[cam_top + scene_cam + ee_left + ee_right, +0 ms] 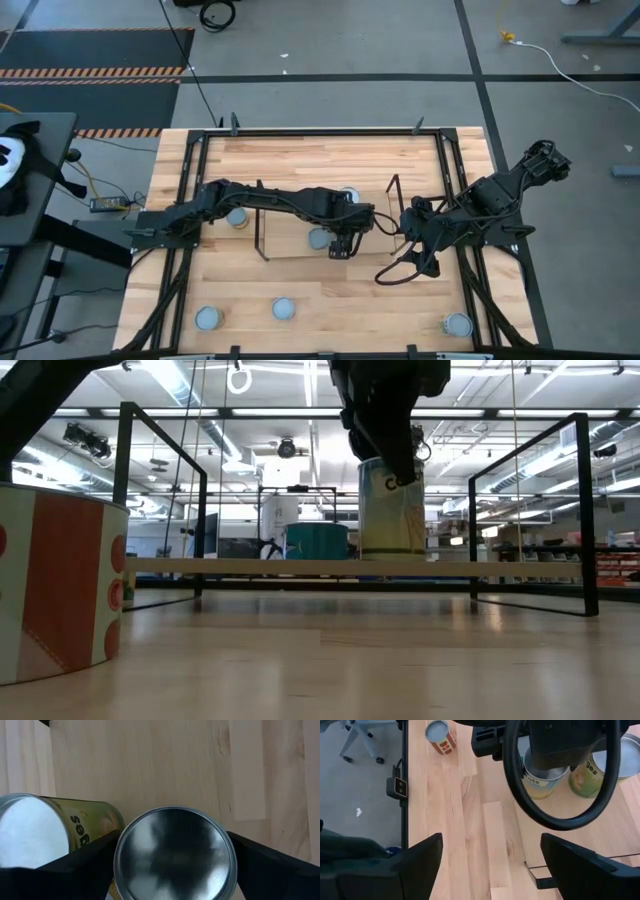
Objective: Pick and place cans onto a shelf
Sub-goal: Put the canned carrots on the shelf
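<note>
Light butcher-block planks fill the tabletop, and along the bottom edge of the high view three cans wait: one at lower left, one just right of it, one at lower right. They are untouched and well apart from the shelf, whose thin wire end frames stand at mid-frame.

At centre, the left gripper hangs over the shelf base with its fingers open around a can. The low view shows that can resting on the wood board, so the placing looks nearly done, with the can released. Another can stands just beside it on the shelf.

Further up the frame, a can sits near the shelf's far edge, and one lies partly under the left arm at the left end frame.

At right of centre, the right gripper waits with fingers spread, holding nothing. By this count, at least three cans remain to be shelved.
</note>
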`<state>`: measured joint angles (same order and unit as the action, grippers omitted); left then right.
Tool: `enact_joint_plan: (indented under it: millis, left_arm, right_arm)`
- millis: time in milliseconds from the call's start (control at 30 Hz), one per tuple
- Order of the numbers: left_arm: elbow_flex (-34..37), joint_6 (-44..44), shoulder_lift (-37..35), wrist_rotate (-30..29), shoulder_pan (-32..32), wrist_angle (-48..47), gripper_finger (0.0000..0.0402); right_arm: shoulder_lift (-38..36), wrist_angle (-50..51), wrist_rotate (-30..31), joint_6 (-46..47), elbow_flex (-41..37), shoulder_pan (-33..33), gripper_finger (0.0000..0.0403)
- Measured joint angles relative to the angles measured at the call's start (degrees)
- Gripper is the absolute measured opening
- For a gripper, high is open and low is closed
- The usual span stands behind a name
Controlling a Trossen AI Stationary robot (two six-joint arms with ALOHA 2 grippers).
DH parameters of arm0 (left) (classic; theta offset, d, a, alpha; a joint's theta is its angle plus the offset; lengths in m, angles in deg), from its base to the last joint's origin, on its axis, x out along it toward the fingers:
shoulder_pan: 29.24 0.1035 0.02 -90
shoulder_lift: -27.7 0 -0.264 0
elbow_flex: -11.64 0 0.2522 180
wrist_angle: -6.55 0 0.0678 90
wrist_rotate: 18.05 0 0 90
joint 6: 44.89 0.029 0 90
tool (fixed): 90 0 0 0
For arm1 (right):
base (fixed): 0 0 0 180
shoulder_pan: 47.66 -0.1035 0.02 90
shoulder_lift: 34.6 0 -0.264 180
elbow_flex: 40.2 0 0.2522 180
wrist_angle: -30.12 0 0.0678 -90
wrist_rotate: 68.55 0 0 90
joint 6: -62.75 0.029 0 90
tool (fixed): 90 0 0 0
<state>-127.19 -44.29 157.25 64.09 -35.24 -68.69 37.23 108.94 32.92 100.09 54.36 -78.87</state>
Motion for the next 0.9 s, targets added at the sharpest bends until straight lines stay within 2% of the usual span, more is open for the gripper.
enact_joint_plan:
  millis: [700, 900]
  left_arm:
    - [-7.2, -1.6, -0.1, -3.2, -0.1, -2.9, 0.0353]
    - [-7.4, -1.9, -0.1, -4.5, -0.1, -3.3, 0.0353]
  right_arm:
    - [0.0, 0.2, -1.1, -0.1, 0.0, -1.7, 0.0344]
    - [0.0, 0.1, -1.6, -5.8, 0.0, -1.7, 0.0340]
